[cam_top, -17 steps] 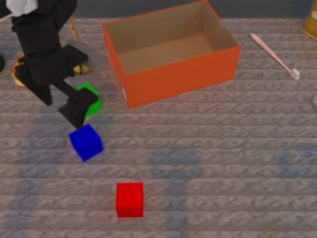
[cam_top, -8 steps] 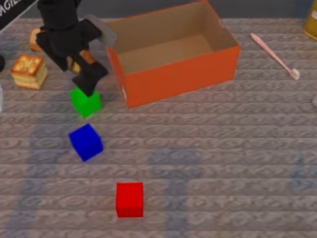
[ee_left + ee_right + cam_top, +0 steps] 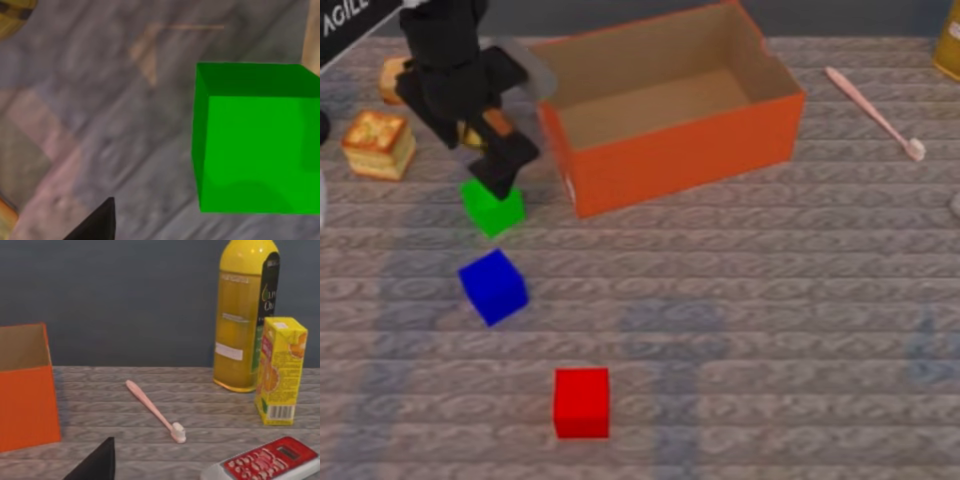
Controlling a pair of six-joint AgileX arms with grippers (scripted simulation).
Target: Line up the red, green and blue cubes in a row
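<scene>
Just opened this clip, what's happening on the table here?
The left gripper hangs over the green cube, which sits on the table left of the orange box. The blue cube lies just in front of the green one, and the red cube farther forward and to the right, so the three form only a rough diagonal, not a neat row. The right arm is out of the top view.

I see a big orange box [image 3: 670,110] open on the tabletop [image 3: 770,300], a pink toothbrush [image 3: 875,112] to its right, some cake [image 3: 378,143] at the left, and a yellow bottle [image 3: 245,315], a juice carton [image 3: 279,370] and a red phone [image 3: 265,462] close together.
</scene>
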